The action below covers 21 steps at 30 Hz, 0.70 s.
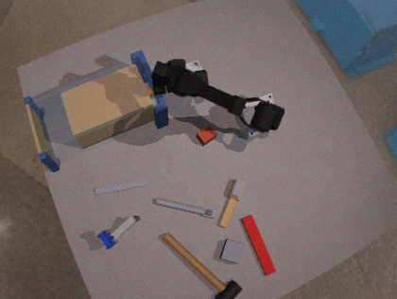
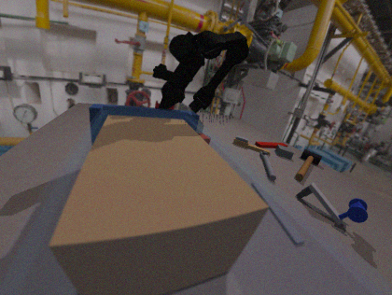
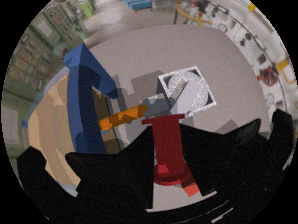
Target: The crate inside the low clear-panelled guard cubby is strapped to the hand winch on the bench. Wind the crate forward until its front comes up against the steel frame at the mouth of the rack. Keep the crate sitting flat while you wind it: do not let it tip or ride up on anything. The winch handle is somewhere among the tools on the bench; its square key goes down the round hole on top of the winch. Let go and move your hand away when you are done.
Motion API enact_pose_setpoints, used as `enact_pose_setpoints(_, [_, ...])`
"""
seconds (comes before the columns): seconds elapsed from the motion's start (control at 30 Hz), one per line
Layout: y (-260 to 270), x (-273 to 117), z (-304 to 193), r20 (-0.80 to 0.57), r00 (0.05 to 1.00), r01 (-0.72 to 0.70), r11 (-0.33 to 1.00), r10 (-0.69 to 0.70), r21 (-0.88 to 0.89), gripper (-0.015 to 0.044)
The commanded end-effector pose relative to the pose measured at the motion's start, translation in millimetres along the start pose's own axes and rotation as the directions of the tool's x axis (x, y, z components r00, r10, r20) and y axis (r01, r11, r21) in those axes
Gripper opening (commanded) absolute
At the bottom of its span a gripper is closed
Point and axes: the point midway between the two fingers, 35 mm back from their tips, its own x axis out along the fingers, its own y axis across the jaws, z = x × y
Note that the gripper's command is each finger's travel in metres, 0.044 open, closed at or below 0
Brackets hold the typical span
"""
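Note:
The tan crate [image 1: 106, 96] [image 2: 154, 177] sits flat in the clear-panelled cubby, its front end close to the blue steel frame [image 1: 163, 114] [image 2: 145, 111] [image 3: 80, 100]. Whether they touch is hard to tell. An orange strap [image 3: 122, 117] runs from the rack mouth to the grey winch parts [image 3: 158, 106]. My gripper [image 3: 161, 127] is shut on the red grip of the winch handle [image 3: 168, 142], just outside the frame. The grip stands between both fingers. The winch's top hole and the handle's key are hidden.
A small red-orange block [image 1: 206, 136] lies beside the arm. Farther off lie a flat grey bar [image 1: 121, 186], a wrench [image 1: 181, 206], a blue-ended tool [image 1: 107, 239], a brush [image 1: 230, 208], a grey block [image 1: 232, 251], a red bar [image 1: 258, 245] and a hammer [image 1: 196, 262].

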Motion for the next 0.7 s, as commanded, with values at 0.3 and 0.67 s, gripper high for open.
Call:
enact_pose_setpoints(0.3, [-19.4,-3.8,-15.0,-0.020,1.000,0.019,1.000,-0.019,0.002,0.0000])
enact_pose_setpoints(0.67, [-29.8,-5.9,-19.1,-0.021,1.000,0.020,1.000,-0.020,0.003,0.0000])
